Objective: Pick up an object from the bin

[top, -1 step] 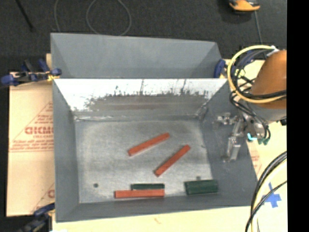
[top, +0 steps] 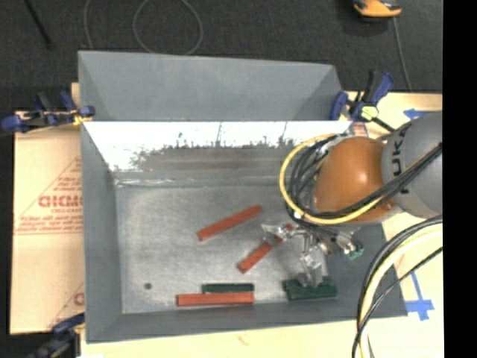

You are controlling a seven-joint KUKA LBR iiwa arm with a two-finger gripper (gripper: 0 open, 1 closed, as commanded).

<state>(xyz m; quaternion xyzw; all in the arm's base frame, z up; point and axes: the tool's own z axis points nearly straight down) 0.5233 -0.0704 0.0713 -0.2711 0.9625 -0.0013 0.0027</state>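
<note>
Poised over the dark green block at five o'clock in the bin, the jaws, whose spread I cannot tell, should straddle its narrow width squarely.

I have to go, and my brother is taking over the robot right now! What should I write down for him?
Hand: low over the dark green block in the front right corner of the bin; no grip on it can be seen.
Other things: a long red stick and a short red stick mid-floor; a third red stick beside a dark green stick by the front wall.
Done: nothing looks lifted.
Left: grab one thing and lift it out.
</note>
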